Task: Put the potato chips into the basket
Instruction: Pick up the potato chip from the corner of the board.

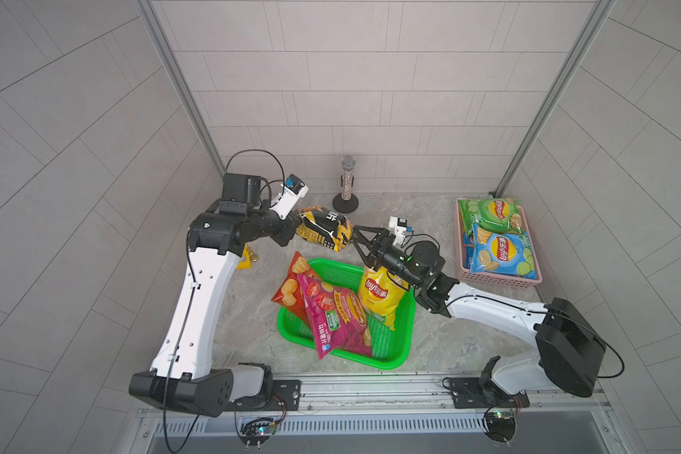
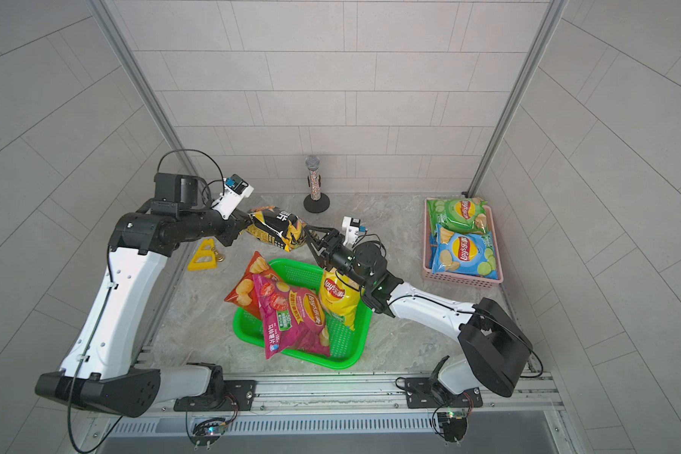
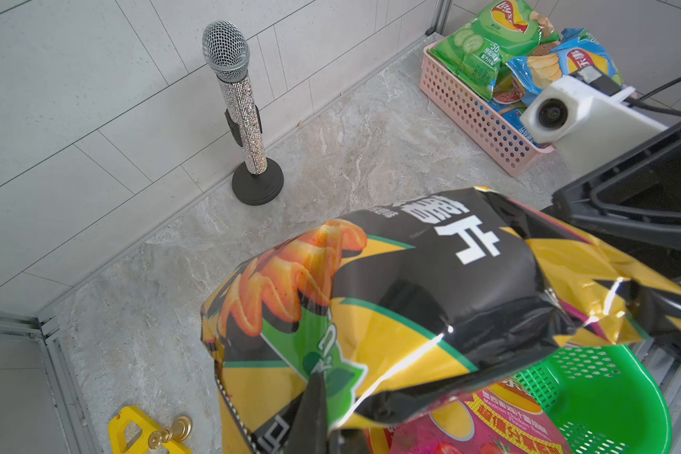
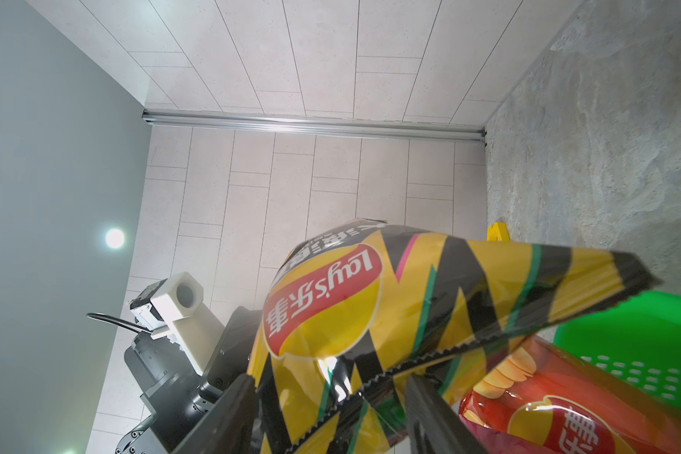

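Observation:
A black-and-yellow bag of potato chips (image 1: 323, 228) (image 2: 276, 228) hangs in the air just behind the green basket (image 1: 407, 326) (image 2: 346, 363). My left gripper (image 1: 293, 230) (image 3: 323, 385) is shut on its left end. My right gripper (image 1: 356, 236) (image 4: 331, 389) is open, with its fingers on either side of the bag's crimped right end (image 4: 409, 298). In the green basket lie a red-orange bag (image 1: 291, 287), a magenta bag (image 1: 335, 318) and a yellow bag (image 1: 380, 295), partly hanging over its rim.
A pink basket (image 1: 500, 279) at the back right holds a green bag (image 1: 488, 214) and a blue bag (image 1: 502, 251). A glittery microphone (image 1: 346, 177) stands on a round base by the back wall. A yellow triangular piece (image 2: 203, 255) lies under my left arm.

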You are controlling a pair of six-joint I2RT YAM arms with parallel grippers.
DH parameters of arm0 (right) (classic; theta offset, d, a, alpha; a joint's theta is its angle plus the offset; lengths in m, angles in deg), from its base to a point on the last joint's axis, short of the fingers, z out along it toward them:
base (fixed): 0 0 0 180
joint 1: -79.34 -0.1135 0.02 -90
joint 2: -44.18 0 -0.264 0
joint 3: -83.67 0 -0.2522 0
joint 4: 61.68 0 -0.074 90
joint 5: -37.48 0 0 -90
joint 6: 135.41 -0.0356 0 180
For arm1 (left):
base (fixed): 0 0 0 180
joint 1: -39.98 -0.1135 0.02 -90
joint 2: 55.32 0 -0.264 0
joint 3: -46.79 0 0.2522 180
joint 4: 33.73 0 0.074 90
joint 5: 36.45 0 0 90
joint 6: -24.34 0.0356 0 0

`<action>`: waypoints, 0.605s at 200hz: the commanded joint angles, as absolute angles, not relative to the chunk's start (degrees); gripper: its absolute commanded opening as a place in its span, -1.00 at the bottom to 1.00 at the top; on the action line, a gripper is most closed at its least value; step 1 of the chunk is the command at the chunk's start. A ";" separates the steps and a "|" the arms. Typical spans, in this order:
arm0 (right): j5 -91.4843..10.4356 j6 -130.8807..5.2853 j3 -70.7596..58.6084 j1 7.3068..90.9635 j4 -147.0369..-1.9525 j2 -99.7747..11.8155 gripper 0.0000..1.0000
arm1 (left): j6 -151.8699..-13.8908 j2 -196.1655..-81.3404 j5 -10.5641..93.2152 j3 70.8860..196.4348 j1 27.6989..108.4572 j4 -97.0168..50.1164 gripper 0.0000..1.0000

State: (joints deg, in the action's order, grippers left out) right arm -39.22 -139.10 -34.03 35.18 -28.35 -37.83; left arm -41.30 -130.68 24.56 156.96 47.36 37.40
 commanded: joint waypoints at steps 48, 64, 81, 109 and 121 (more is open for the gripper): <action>-39.15 -139.85 -36.87 34.07 -25.59 -37.19 0.30 | -42.81 -130.20 26.26 157.50 48.07 34.42 -1.00; -39.16 -139.99 -36.99 33.91 -25.56 -37.39 0.32 | -43.15 -130.20 26.68 157.62 48.14 34.11 -1.00; -39.40 -140.16 -37.12 33.85 -25.13 -37.55 0.34 | -42.95 -130.07 26.78 157.69 48.13 34.22 -1.00; -40.18 -140.42 -36.84 34.07 -23.86 -37.95 0.34 | -41.46 -128.78 24.25 156.64 48.11 34.72 -1.00; -40.34 -140.40 -36.28 34.16 -23.89 -38.11 0.34 | -40.67 -128.22 22.48 156.22 48.11 35.59 -1.00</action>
